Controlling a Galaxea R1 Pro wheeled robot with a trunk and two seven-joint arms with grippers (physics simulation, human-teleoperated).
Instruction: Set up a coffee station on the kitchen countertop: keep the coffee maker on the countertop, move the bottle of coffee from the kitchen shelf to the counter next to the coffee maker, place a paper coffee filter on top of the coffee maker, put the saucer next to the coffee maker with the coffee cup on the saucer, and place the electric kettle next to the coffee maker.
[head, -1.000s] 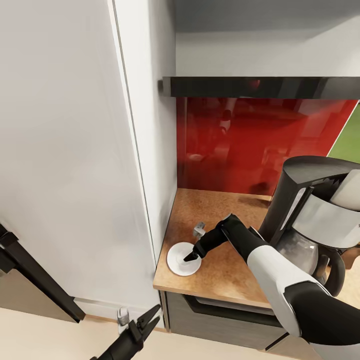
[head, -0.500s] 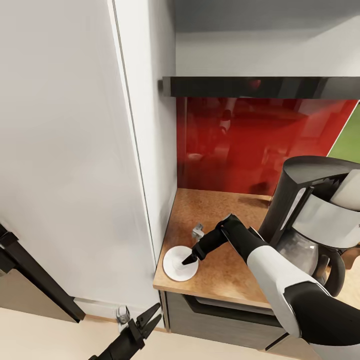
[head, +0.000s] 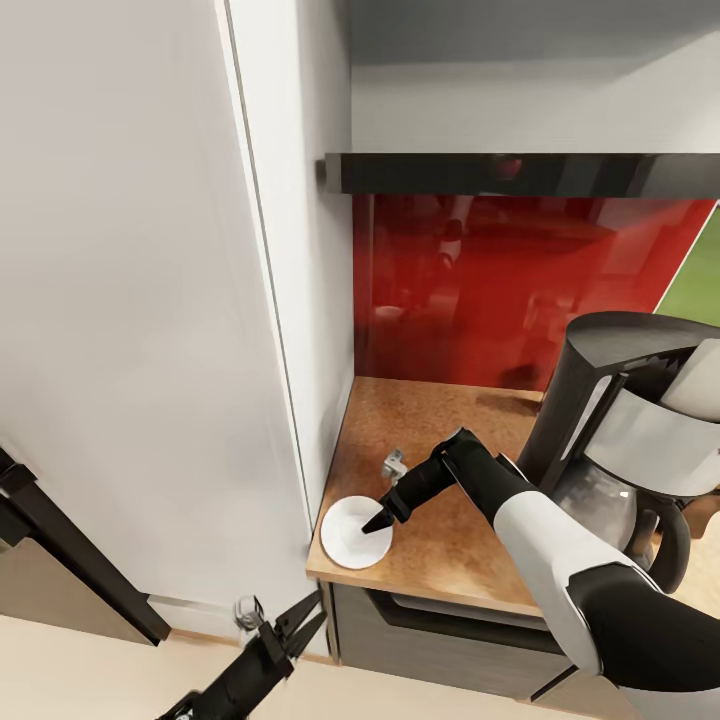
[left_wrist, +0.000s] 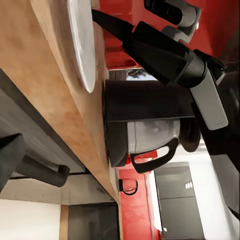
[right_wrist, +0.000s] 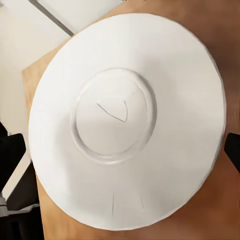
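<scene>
White saucer (head: 352, 531) lies flat at the near left corner of the speckled tabletop (head: 440, 470), well left of the coffee maker (head: 620, 440) and close to the front edge. In the right wrist view it shows empty, with a raised centre ring; no cup stands on it.

Right end effector (head: 381, 520) sits over the saucer's right portion, tips at or on the plate. Its fingers are spread wide; the head view gives a dark point and the wrist view both fingers, at the left and right frame edges.

Left end effector (head: 300, 625) hangs below the tabletop front by the cabinet, fingers spread, holding nothing.

Assessment: the step in hand appears to be sliding the saucer left, away from the coffee maker. The present spot is too far left and too near the edge.

Recommendations:
- Move the plate toward the coffee maker's base, and inward from the front edge.
- Keep it flat; a thin glazed plate may skid or tip under a point load.
- Leave room alongside the machine for the other items.
- Withdraw upward, clear of the rim, to avoid dragging the plate.
</scene>
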